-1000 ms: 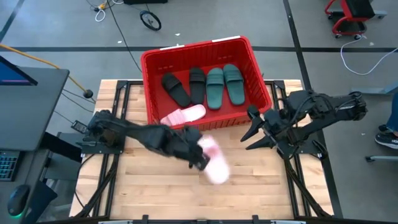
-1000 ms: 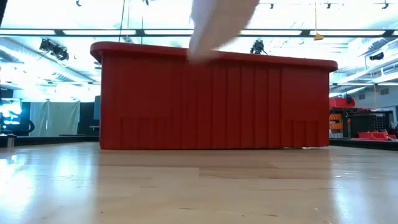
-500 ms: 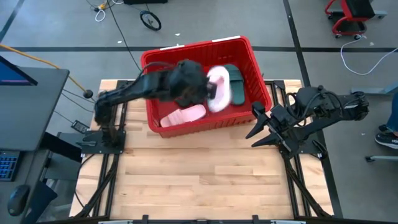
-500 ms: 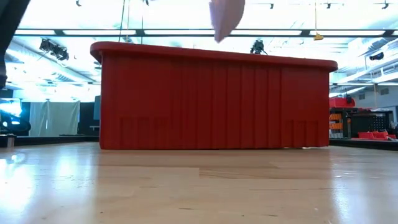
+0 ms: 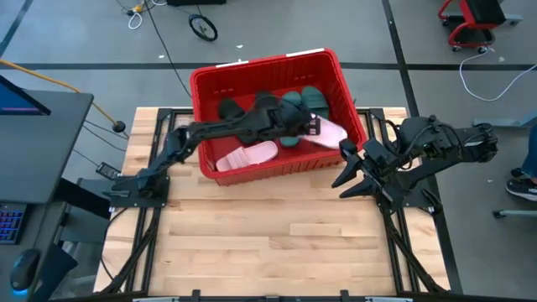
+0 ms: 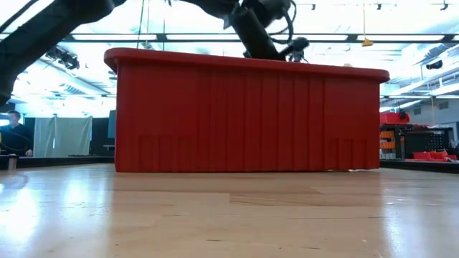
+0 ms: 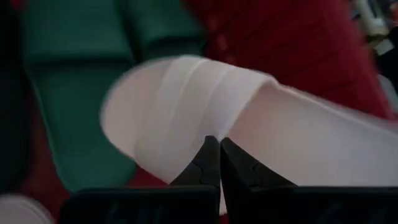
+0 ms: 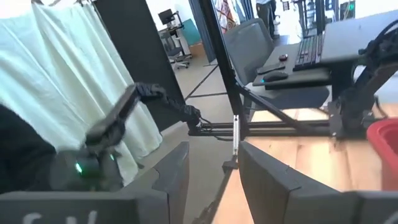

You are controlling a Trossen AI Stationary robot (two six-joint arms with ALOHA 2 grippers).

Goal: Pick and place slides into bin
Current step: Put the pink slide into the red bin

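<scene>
Left pincer [image 7: 219, 163] stretched over bin [image 5: 205, 80], pinching pink slide [image 5: 330, 132], right pincer [image 5: 351, 174] spread beside bin

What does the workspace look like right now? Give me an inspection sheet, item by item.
Surface: wooden table, bare where it shows.
Job's things: red bin at the table's far edge; black slides, green slides and one pink slide inside; second pink slide held over the bin's right side.
Clutter: nothing seen on the table.
Grippers: left gripper shut on the second pink slide; right gripper open, waiting right of the bin.
Cables: cables on the floor beyond the table.
Surroundings: person far behind; office chair.
</scene>
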